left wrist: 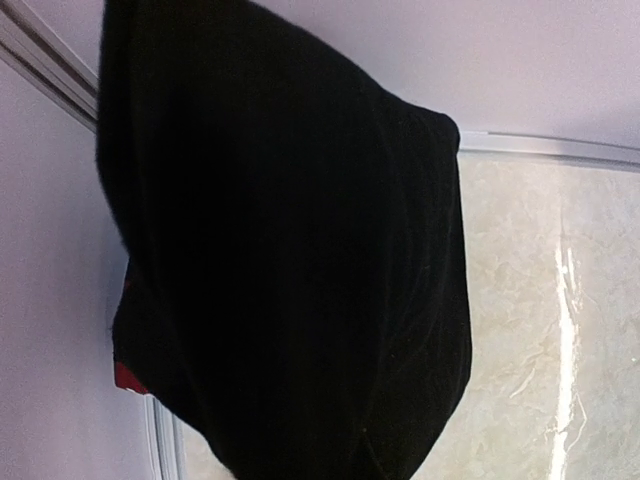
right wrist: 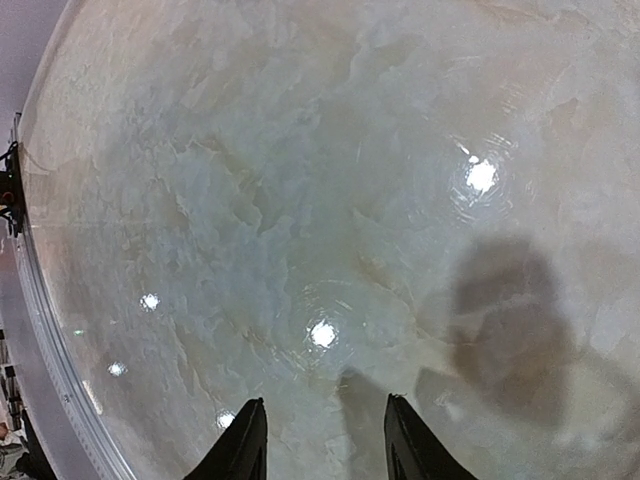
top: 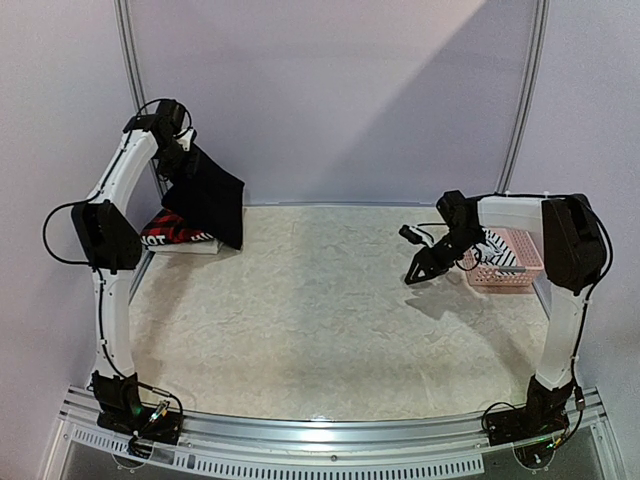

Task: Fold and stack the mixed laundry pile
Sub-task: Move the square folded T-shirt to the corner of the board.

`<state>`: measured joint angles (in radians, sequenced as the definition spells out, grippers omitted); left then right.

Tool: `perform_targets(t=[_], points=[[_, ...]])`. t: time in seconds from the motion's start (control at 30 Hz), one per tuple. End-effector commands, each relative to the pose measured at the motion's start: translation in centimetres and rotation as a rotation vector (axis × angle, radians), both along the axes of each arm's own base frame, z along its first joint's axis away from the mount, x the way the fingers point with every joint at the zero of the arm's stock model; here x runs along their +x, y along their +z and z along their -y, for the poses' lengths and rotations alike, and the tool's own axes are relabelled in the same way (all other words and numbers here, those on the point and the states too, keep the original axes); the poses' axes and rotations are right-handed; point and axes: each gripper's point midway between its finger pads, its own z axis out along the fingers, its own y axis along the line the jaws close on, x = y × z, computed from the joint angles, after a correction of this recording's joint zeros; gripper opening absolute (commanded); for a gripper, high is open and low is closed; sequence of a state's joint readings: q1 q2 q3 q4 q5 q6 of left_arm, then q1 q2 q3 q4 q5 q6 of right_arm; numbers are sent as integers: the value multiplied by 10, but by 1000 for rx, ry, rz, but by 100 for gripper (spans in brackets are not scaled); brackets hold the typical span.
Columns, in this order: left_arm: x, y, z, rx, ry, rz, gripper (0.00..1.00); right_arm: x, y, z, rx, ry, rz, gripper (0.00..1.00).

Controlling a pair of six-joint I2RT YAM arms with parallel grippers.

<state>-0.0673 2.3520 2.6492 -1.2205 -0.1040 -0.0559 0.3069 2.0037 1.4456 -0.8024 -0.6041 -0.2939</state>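
Matt black cloth T-shirt (left wrist: 290, 250), glossy table (right wrist: 300, 200)

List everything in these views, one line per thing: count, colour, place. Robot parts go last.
black garment: one, plain black, hanging in the air at the far left, its lower end at the folded pieces below
red-and-black piece: one, red and black with white lettering, lying at the table's far left edge
striped cloth: one, black and white, inside the basket
pink basket: one, pink perforated plastic, far right of the table
table: one, pale marbled surface, bare in the middle
left claw: one, black, raised at the far left, shut on the black garment
right claw: one, black, open, holding nothing, above bare table beside the basket
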Motion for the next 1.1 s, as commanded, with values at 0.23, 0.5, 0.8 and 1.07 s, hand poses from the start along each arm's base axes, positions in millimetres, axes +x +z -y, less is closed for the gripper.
perform_targets(t=[0.23, 0.5, 0.8, 1.07], points=[[34, -16, -109, -129, 143, 98, 0, -4, -19, 0, -19, 9, -43, 39], [42, -42, -126, -111, 158, 75, 0, -8, -29, -5, -29, 26, -67, 39], [79, -59, -97, 228, 100, 124, 0, -12, -37, -6, -38, 34, -87, 39], [81, -45, -118, 373, 202, 166, 23, -13, -36, -6, -37, 38, -83, 39]])
